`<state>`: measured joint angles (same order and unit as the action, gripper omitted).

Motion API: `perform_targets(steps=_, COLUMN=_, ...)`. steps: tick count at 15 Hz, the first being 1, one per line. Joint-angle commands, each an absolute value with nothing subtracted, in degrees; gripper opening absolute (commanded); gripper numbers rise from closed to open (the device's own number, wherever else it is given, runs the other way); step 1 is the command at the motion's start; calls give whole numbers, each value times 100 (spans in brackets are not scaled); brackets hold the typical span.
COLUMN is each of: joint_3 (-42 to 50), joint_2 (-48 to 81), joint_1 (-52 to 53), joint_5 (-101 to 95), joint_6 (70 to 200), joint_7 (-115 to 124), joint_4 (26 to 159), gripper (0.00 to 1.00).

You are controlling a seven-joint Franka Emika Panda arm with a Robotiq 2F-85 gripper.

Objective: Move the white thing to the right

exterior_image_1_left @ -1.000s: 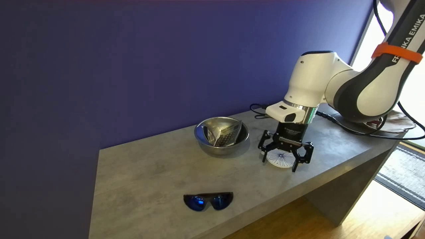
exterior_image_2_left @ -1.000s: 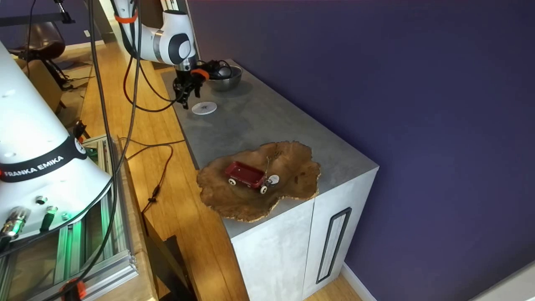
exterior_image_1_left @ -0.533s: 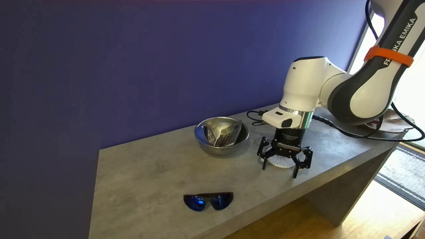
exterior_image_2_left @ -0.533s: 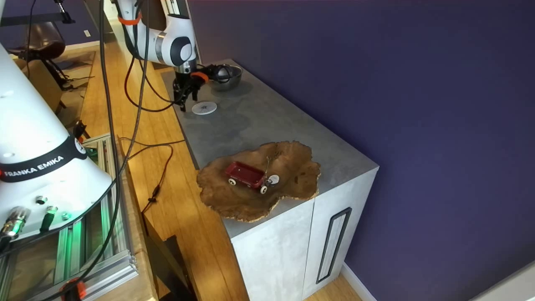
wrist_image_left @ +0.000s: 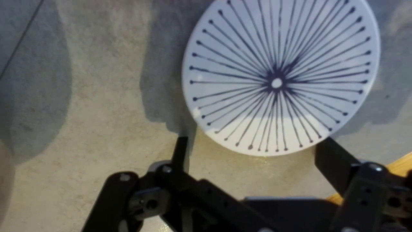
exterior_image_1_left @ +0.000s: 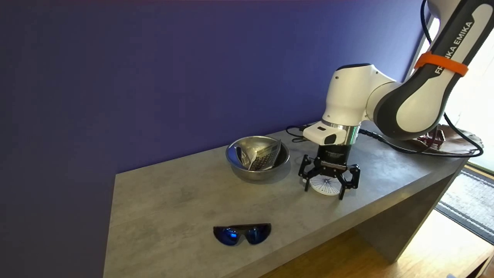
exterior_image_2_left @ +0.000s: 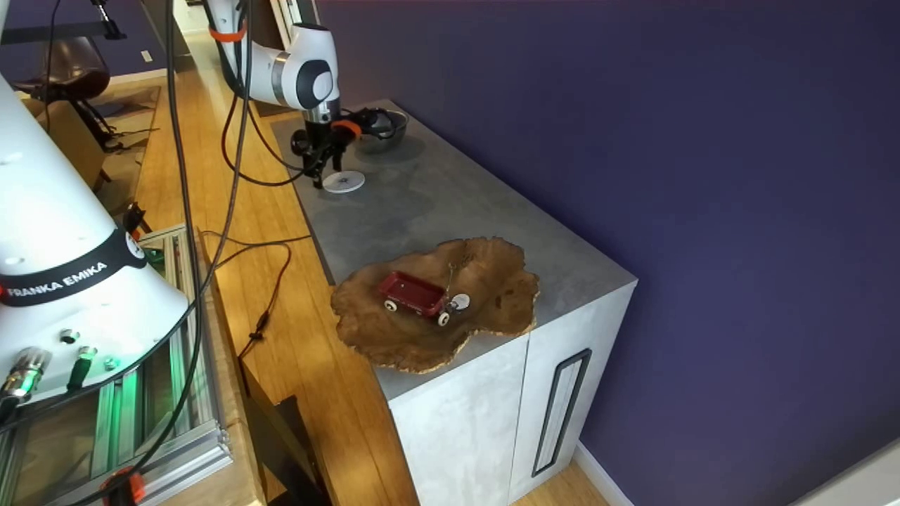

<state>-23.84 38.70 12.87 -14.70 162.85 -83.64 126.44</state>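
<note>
Grey countertop (exterior_image_1_left: pixel 173 204): gripper (exterior_image_1_left: pixel 324 193) lining up on white disc (exterior_image_1_left: pixel 325 186), no hold yet

In an exterior view, the countertop is running along a purple wall (exterior_image_1_left: pixel 193 77). The disc is lying flat, right of a steel bowl (exterior_image_1_left: pixel 257 175); sunglasses (exterior_image_1_left: pixel 243 230) are resting nearer, to the disc's left. The gripper is standing over the disc, spread wide and holding nothing. Compared with half a second ago, it is sitting closer to the wall, while the disc is occupying the same spot.

In an exterior view, a wooden slab (exterior_image_2_left: pixel 492 270) carrying a red wagon (exterior_image_2_left: pixel 413 292) is lying near, well apart from the disc. Matching that shift, the gripper is hanging just left of the disc. Alignment is apparently progressing; the rightward move is not yet starting.

In the wrist view, the disc is lying mostly beyond the fingers (wrist_image_left: pixel 334 164). One of them is appearing at its rim; whether they are touching is not showing. The disc is probably needing to come farther between them before closing.
</note>
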Motion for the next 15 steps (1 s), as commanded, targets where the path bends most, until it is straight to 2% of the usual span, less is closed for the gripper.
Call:
perform_targets(steps=1, joint_3=-2288, joint_2=3929, joint_1=1212, joint_5=-1689, joint_6=16219, joint_7=-8538, joint_4=12574, gripper=100)
perform_targets(steps=10, joint_3=-1986, joint_2=3518, joint_1=1070, joint_5=-1657, joint_6=16169, joint_7=-8357, joint_4=12894, gripper=100)
perform_targets(steps=15, joint_3=-1393, joint_2=3171, joint_1=1145, joint_5=-1807, joint_6=16036, joint_7=-8150, joint_4=13065, gripper=100)
